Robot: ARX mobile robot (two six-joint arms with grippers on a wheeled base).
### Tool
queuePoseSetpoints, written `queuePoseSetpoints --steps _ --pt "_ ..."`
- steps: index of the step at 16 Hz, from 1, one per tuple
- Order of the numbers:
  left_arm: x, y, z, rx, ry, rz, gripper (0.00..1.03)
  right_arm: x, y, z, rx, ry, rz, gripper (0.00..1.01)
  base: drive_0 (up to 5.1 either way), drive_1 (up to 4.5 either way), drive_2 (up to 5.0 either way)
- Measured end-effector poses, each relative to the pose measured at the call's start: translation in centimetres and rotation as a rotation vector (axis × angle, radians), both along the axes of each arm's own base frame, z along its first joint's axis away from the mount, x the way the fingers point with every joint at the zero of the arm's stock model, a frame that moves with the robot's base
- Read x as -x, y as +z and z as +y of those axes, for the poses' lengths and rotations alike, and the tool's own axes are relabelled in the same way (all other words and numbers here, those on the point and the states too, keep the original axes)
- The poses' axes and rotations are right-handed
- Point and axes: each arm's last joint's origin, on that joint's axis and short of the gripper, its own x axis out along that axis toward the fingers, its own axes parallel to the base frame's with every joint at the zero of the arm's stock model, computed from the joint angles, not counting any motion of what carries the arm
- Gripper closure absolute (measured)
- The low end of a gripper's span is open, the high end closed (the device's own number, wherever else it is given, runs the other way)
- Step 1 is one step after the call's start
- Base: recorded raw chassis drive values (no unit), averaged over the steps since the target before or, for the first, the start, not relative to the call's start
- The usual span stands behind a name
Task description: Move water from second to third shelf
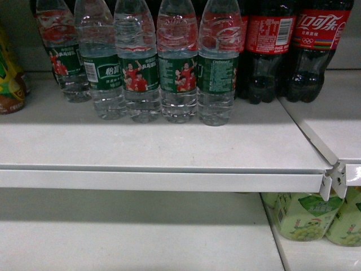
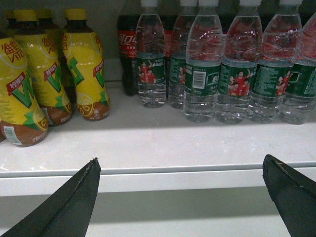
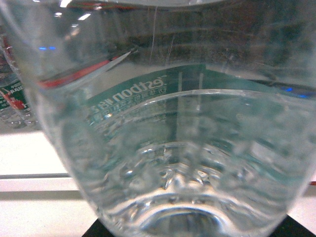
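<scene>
While a clear ribbed water bottle fills the right wrist view, right fingers' state cannot be told | left fingers spread open, empty, below white shelf front edge | green-labelled bottles in row.

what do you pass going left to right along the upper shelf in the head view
yellow-green labelled bottle at the left edge → row of green-label water bottles → red-label cola bottles
</scene>
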Motion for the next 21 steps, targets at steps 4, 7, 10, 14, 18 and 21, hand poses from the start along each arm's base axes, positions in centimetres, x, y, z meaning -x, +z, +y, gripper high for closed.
queuePoseSetpoints --steps 4,7,10,14,18,21 --pt "0.0 -0.03 0.0 0.0 0.0 0.003 0.05 0.02 -0.14 0.0 -0.001 0.0 0.008 0.62 0.0 0.0 0.0" --pt "0.0 0.0 0.0 0.0 -0.001 0.0 0.05 0.02 -0.2 0.0 -0.001 0.0 0.009 0.62 0.0 0.0 0.0" --pt "0.0 0.0 0.01 0.0 0.002 0.0 0.05 0.02 -0.17 0.0 0.0 0.001 0.005 0.62 0.0 0.0 0.0" --pt "0.0 0.0 0.0 0.0 0.0 0.0 0.05 0.02 -0.17 0.0 0.0 0.0 0.004 0.62 0.0 0.0 0.0" --pt "0.0 0.01 0.0 0.0 -0.002 -0.002 0.05 0.01 -0.07 0.0 0.0 0.0 -0.002 0.62 0.0 0.0 0.0" --pt "0.0 0.01 0.0 0.0 0.0 -0.002 0.05 0.01 -0.1 0.0 0.0 0.0 0.001 0.62 0.0 0.0 0.0"
